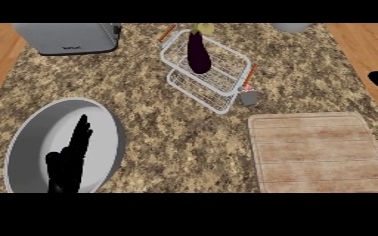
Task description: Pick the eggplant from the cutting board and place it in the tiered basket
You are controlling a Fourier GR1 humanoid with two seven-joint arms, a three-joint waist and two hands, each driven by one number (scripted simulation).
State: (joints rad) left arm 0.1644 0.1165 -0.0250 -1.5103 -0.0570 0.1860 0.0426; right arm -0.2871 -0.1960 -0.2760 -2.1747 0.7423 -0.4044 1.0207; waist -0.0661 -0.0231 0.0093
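On your granite counter (pixel 170 145) the eggplant (pixel 198 54) already lies in the tiered basket (pixel 214 87), far from the open left hand (pixel 70 160)

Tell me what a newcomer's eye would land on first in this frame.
The dark purple eggplant stands out, lying in the white wire tiered basket at the counter's far middle. Next comes the black left hand, open with fingers straight, over the large grey bowl at the lower left. The wooden cutting board at the lower right has nothing on it.
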